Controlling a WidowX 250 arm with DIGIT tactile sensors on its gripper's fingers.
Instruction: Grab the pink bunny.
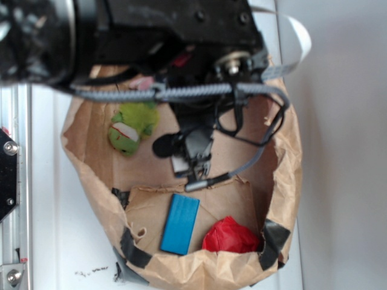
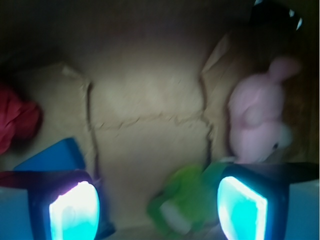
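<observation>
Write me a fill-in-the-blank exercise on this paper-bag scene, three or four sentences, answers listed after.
1. In the wrist view, the pink bunny lies outside the claw, up and to the ____ of it.
2. The flat block on the floor of the paper bag is ____ in colour.
3. The plush toy with the red-and-white mouth is ____ in colour.
4. Nothing sits between the claw's fingers, so the claw is ____.

Missing words: right; blue; green; open
</observation>
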